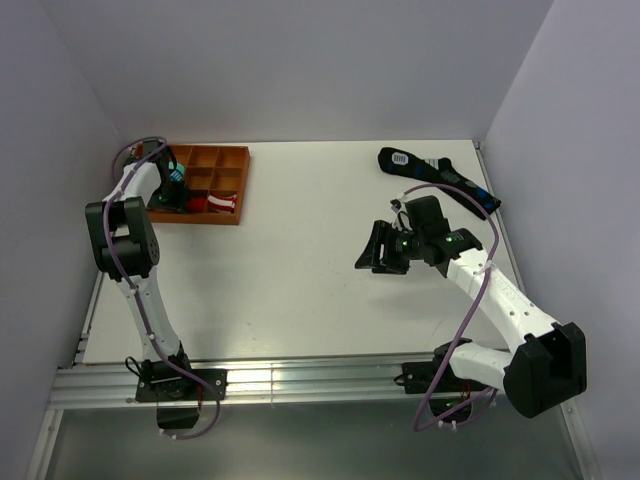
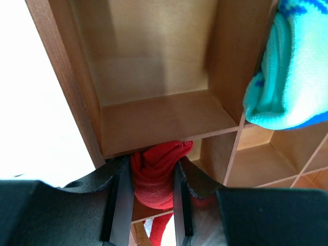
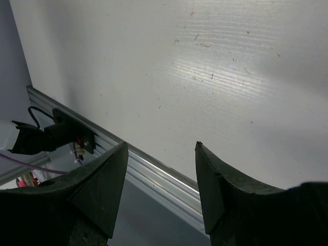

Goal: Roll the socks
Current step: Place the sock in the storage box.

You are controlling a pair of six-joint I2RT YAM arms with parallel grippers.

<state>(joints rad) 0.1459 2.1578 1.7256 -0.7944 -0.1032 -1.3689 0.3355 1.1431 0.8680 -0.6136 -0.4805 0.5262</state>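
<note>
The red socks (image 2: 154,174) are a compact rolled bundle pinched between my left gripper's (image 2: 152,179) fingers. They hang over the edge of a compartment of the wooden divided tray (image 2: 154,118). In the top view my left gripper (image 1: 172,192) is over the left end of the tray (image 1: 243,185) at the table's back left. A bit of red (image 1: 196,205) shows beside it. My right gripper (image 1: 383,250) is open and empty above the middle right of the table, and its jaws also stand apart in the right wrist view (image 3: 161,148).
A teal and blue knitted sock (image 2: 292,77) sits in a tray compartment beside my left gripper (image 1: 178,172). A red-and-white striped bundle (image 1: 222,205) lies in the tray's near row. Long black socks with blue marks (image 1: 440,178) lie at the back right. The table's metal front rail (image 3: 159,174) shows beyond my right gripper's jaws in the right wrist view.
</note>
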